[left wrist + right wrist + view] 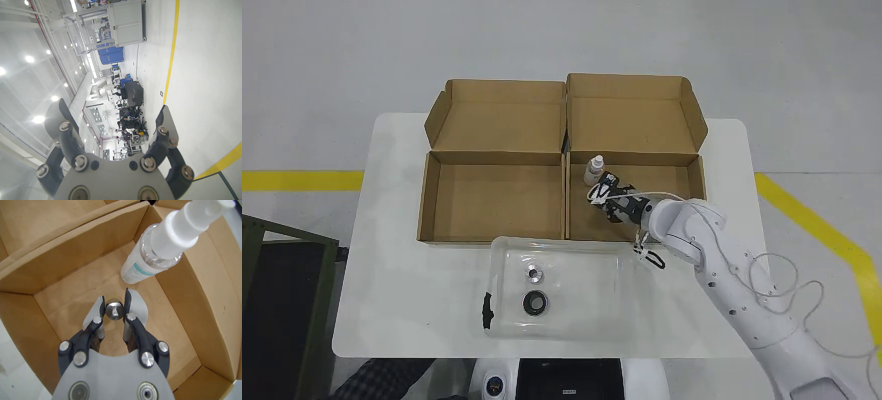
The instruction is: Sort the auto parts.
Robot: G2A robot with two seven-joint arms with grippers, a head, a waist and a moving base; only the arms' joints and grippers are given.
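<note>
Auto part in play: a small metal stud, being released from between the fingers of the right gripper, at the right box. Can't tell if it's touching the floor.

Layout, top view: tabletop is carrying the right box at 1 o'clock, left box at 11 and clear tray at 6. A black ring and a small metal piece are waiting in the tray.

Risks, my read:
- The box wall shared with the left box is running near the gripper's 9 o'clock. A sideways swing is risking a snag and shoving the box.
- The spray bottle is standing upright just beside the fingers at 11 o'clock. Any drift that way is likely tipping it.
- The stud is being released from a pinch across a round body, so it's risking twisting or slipping out. Let go from too high, it's probably rolling.

Room:
- The box floor is lying open from 1 to 3 o'clock of the gripper, and straight up is looking free.
- The box's near wall and the tray rim are sitting at 6 o'clock, so pulling back is needing lift first.
- The left gripper is pointing off into the room, fingers spread wide, gripping nothing.
</note>
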